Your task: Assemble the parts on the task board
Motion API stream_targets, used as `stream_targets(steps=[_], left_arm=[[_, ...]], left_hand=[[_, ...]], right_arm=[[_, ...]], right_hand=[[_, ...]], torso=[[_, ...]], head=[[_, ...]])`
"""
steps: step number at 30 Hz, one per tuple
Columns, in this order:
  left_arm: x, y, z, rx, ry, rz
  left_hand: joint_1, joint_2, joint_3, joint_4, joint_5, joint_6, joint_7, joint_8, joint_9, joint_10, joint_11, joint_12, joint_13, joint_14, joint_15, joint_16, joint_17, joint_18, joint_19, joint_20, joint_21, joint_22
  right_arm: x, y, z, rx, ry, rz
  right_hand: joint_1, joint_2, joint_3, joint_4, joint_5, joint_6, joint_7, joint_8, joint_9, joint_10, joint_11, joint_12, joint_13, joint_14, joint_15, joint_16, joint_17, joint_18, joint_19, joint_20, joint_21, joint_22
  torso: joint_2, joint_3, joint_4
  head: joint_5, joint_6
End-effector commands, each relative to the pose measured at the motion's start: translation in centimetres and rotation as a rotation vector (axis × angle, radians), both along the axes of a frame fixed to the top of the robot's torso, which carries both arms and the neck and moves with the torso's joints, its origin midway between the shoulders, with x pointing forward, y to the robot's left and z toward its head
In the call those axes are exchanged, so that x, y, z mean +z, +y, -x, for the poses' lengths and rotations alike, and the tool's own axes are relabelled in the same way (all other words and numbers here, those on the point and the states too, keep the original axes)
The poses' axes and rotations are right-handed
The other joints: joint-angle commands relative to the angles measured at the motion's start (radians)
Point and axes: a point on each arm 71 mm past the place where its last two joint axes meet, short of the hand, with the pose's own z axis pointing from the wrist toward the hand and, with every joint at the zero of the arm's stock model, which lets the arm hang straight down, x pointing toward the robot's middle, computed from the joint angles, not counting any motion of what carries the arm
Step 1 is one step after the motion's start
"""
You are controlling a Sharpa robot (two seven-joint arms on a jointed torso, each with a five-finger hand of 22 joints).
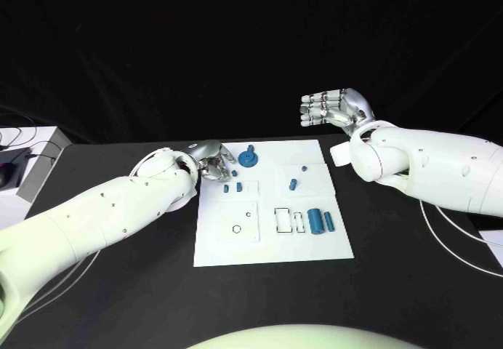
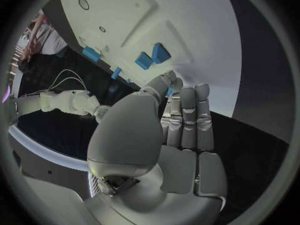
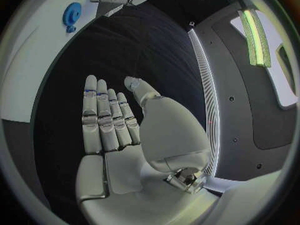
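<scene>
The white task board (image 1: 272, 207) lies in the middle of the black table. On it are a blue gear (image 1: 248, 158) near the far edge, two small blue pieces (image 1: 232, 187), two more small pieces (image 1: 296, 182) and two blue cylinders (image 1: 322, 221) by the right edge. My left hand (image 1: 213, 161) is over the board's far left corner, beside the gear. In the left wrist view its fingers (image 2: 187, 115) are straight and a speck of blue (image 2: 169, 91) shows by the thumb tip; whether it is pinched is unclear. My right hand (image 1: 334, 109) is raised beyond the board's far right corner, holding nothing.
The board has a round hole (image 1: 236, 228) and a rectangular slot (image 1: 283, 220) near its middle. A white box (image 1: 26, 163) with cables stands at the table's far left edge. Black table surface (image 1: 398, 240) surrounds the board.
</scene>
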Motion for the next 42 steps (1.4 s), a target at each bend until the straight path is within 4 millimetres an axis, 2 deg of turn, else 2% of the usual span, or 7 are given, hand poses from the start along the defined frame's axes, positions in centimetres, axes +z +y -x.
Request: stream_targets(steps=[1, 9, 16, 20, 29, 33, 42], left_arm=[[0.5, 0.9, -0.1, 0.016, -0.013, 0.014], [2.5, 3.7, -0.5, 0.073, -0.007, 0.124], [4.5, 7.0, -0.3, 0.15, 0.077, 0.458], [5.3, 8.6, 0.3, 0.176, 0.16, 0.699], [4.6, 10.2, 3.0, 0.157, 0.332, 1.002], [4.4, 10.3, 4.0, 0.127, 0.371, 1.071], [4.6, 10.2, 5.4, 0.084, 0.398, 1.161]], left_hand=[[0.011, 0.0, 0.005, 0.001, 0.001, 0.062, 0.014, 0.009, 0.003, -0.02, 0.007, -0.008, -0.005, -0.013, 0.005, -0.015, -0.007, -0.01, -0.011, 0.007, -0.007, 0.001], [0.014, -0.008, 0.02, -0.005, 0.001, 0.086, 0.023, 0.006, 0.003, -0.072, 0.028, 0.0, -0.012, -0.037, 0.022, -0.136, -0.064, -0.002, -0.048, 0.027, -0.064, -0.029], [-0.005, -0.005, 0.008, 0.009, -0.001, 0.132, 0.045, 0.008, 0.003, -0.093, 0.031, 0.025, -0.014, -0.035, 0.03, -0.265, -0.122, -0.008, -0.073, 0.038, -0.138, -0.081], [-0.034, -0.001, -0.021, 0.043, 0.0, 0.12, 0.049, 0.008, 0.004, -0.118, 0.044, 0.023, -0.017, -0.036, 0.042, -0.366, -0.17, -0.016, -0.08, 0.053, -0.217, -0.148], [-0.042, 0.007, -0.146, 0.131, 0.001, 0.123, 0.037, 0.005, 0.003, -0.116, 0.057, -0.039, -0.019, 0.116, 0.075, -0.905, -0.369, -0.024, -0.036, 0.113, -0.52, -0.475], [-0.022, 0.011, -0.179, 0.149, 0.001, 0.135, 0.034, 0.008, 0.004, -0.108, 0.054, -0.046, -0.023, 0.202, 0.078, -1.105, -0.36, -0.018, 0.018, 0.117, -0.589, -0.581], [0.005, 0.022, -0.146, 0.14, 0.005, 0.139, 0.041, 0.006, 0.003, -0.117, 0.06, -0.04, -0.02, 0.196, 0.091, -1.169, -0.369, -0.041, -0.03, 0.133, -0.649, -0.669]], right_arm=[[0.0, -0.1, 0.0, 0.029, -0.013, 0.062], [0.0, -0.6, 0.2, 0.083, -0.053, 0.293], [-0.3, -0.7, 0.6, 0.132, -0.08, 0.528], [-0.5, -0.6, 0.8, 0.153, -0.1, 0.699], [-1.1, -0.2, 1.5, 0.146, -0.156, 1.062], [-1.5, 0.0, 1.7, 0.133, -0.163, 1.163], [-2.6, 0.7, 1.8, 0.131, -0.149, 1.262]], right_hand=[[0.013, -0.003, -0.001, -0.014, -0.027, 0.018, -0.005, 0.002, 0.002, 0.037, -0.01, 0.001, 0.001, 0.019, -0.012, 0.001, 0.0, 0.007, 0.012, -0.013, 0.014, 0.005], [0.035, -0.012, -0.016, -0.036, -0.122, 0.114, -0.036, 0.013, 0.006, 0.202, -0.066, 0.006, 0.004, 0.199, -0.084, 0.031, 0.019, -0.001, 0.117, -0.085, 0.134, 0.068], [0.052, -0.021, -0.051, -0.046, -0.124, 0.169, -0.061, 0.006, 0.003, 0.314, -0.112, 0.003, 0.006, 0.366, -0.147, 0.089, 0.065, -0.021, 0.193, -0.16, 0.301, 0.176], [0.038, -0.013, -0.061, -0.052, -0.123, 0.184, -0.072, 0.002, 0.004, 0.336, -0.128, 0.003, 0.006, 0.367, -0.179, 0.336, 0.23, -0.04, 0.189, -0.207, 0.494, 0.323], [0.0, -0.03, -0.016, -0.058, -0.163, 0.185, -0.076, 0.001, 0.005, 0.294, -0.123, 0.004, 0.005, 0.363, -0.187, 0.605, 0.416, -0.033, 0.186, -0.216, 0.804, 0.641], [-0.011, -0.047, 0.002, -0.05, -0.175, 0.179, -0.076, 0.001, 0.005, 0.251, -0.111, 0.003, 0.004, 0.352, -0.18, 0.649, 0.443, -0.03, 0.188, -0.209, 0.863, 0.716], [-0.013, -0.089, 0.039, -0.008, -0.187, 0.167, -0.079, 0.001, 0.005, 0.189, -0.096, 0.003, 0.004, 0.336, -0.169, 0.744, 0.481, -0.019, 0.208, -0.194, 0.955, 0.854]], torso=[[-0.001, -0.0001, 0.0008], [-0.002, -0.001, 0.0014], [-0.002, -0.0007, 0.0015], [-0.001, -0.0017, 0.001], [-0.001, -0.0029, -0.0003], [-0.001, -0.0038, -0.0015], [-0.004, -0.0057, -0.0002]], head=[[-0.002, 0.002], [-0.008, 0.01], [-0.016, 0.02], [-0.025, 0.026], [-0.035, 0.034], [-0.037, 0.036], [-0.047, 0.039]])
